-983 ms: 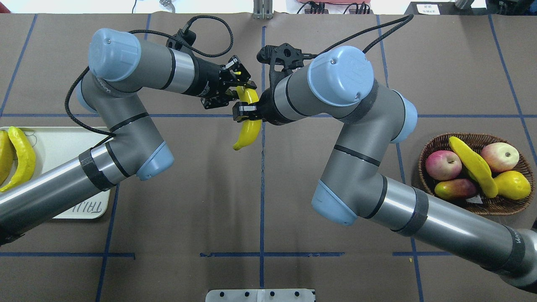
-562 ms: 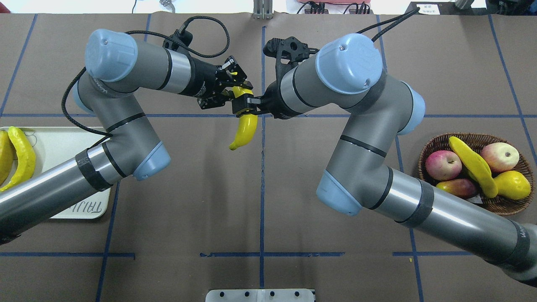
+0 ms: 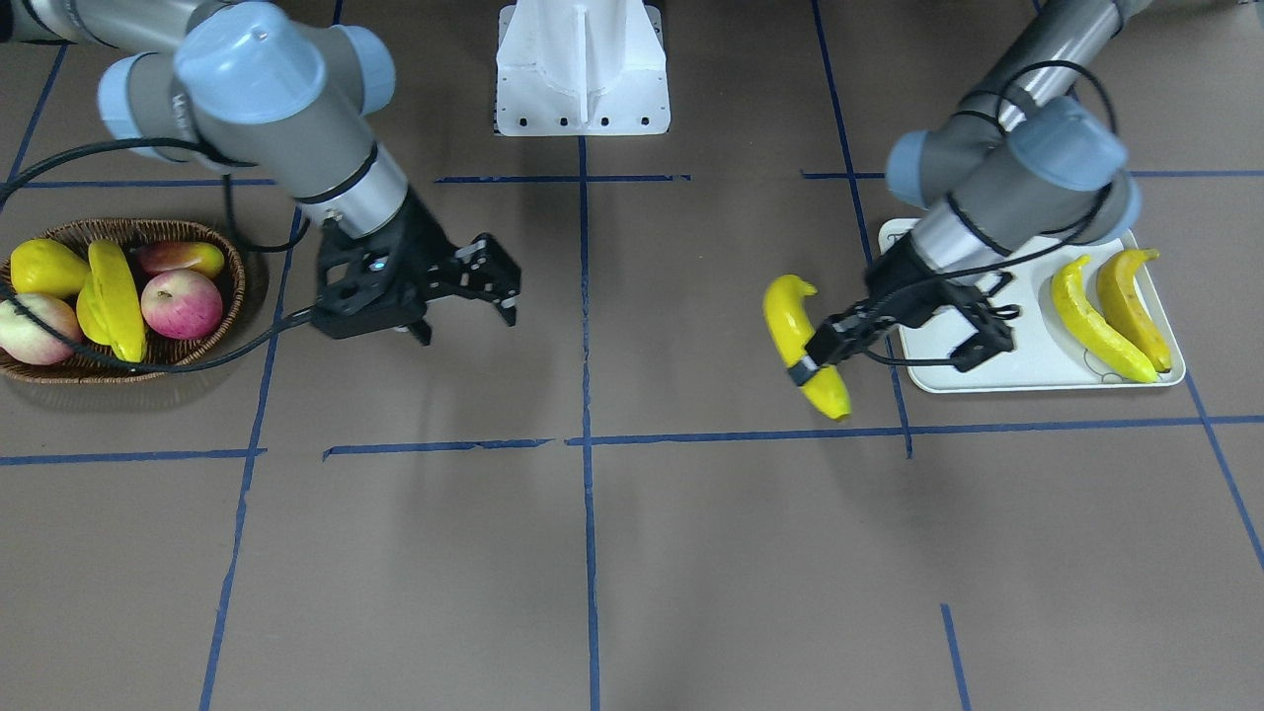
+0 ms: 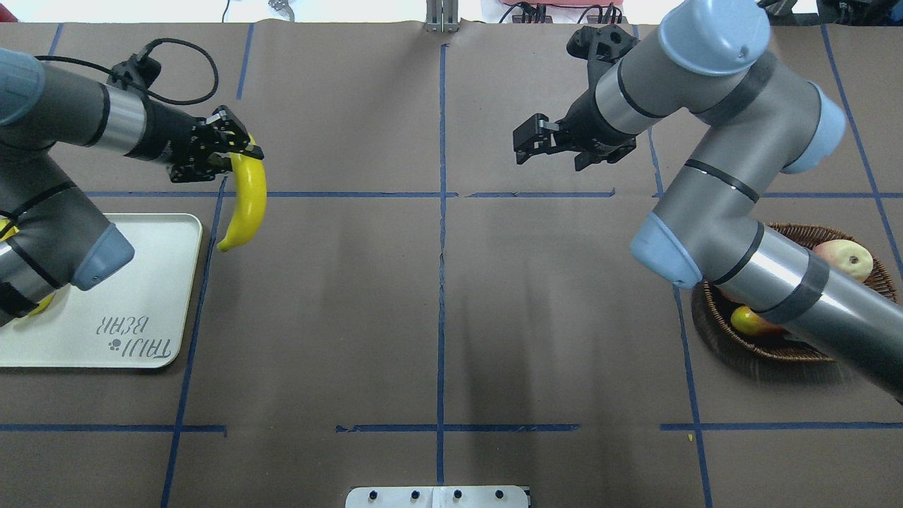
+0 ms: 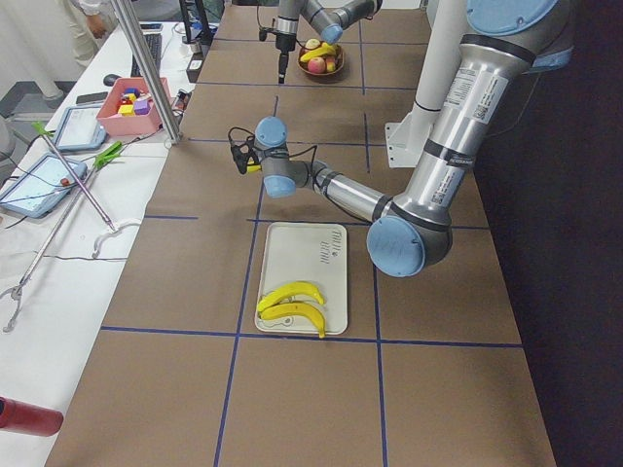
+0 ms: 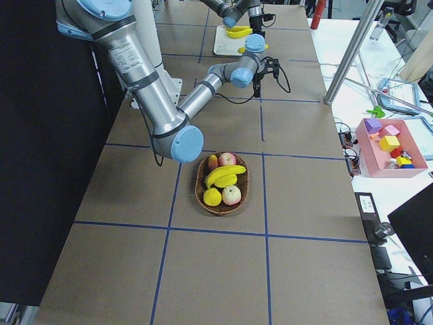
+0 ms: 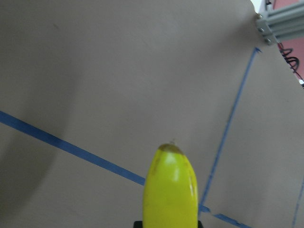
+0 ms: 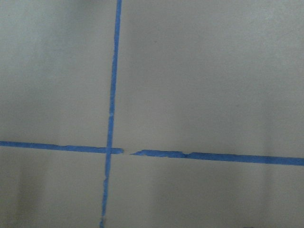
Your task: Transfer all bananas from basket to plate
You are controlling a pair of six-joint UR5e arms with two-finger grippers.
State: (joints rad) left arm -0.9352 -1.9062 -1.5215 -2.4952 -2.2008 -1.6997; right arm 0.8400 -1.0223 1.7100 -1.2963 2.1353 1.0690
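Brown paper crossed by blue tape lines (image 3: 590, 553) covers the worktop (image 3: 750, 583).

From the front, the left gripper (image 3: 812, 363) is clamped on a held banana (image 3: 798, 326). It hangs over the worktop just beside the plate (image 3: 1027, 370), outside its rim. Two bananas (image 3: 1091, 321) lie side by side on the plate, at the end away from the held one. The right gripper (image 3: 464, 321) hovers empty with its jaws spread wide, near the basket (image 3: 235, 286). In the basket a fourth banana (image 3: 116, 286) lies among two apples (image 3: 181, 303) and a yellow pear (image 3: 41, 267).

From overhead, the left gripper (image 4: 236, 152) grips the held banana (image 4: 250, 197) near one end. The rest curves toward a corner of the plate (image 4: 141, 282) without touching it. The right gripper (image 4: 549, 161) hangs open over bare worktop, and its arm hides much of the basket (image 4: 769, 353).

The left side view shows the two bananas (image 5: 292, 304) at the near end of the plate (image 5: 316, 253). The left gripper (image 5: 241, 156) is beyond the far end.

The right side view shows the fourth banana (image 6: 226, 175) on top of the fruit in the basket (image 6: 221, 210).

In the left wrist view, the held banana's tip (image 7: 171, 190) juts out over taped worktop well below.

The right wrist view shows only a crossing of tape lines (image 8: 110, 151).
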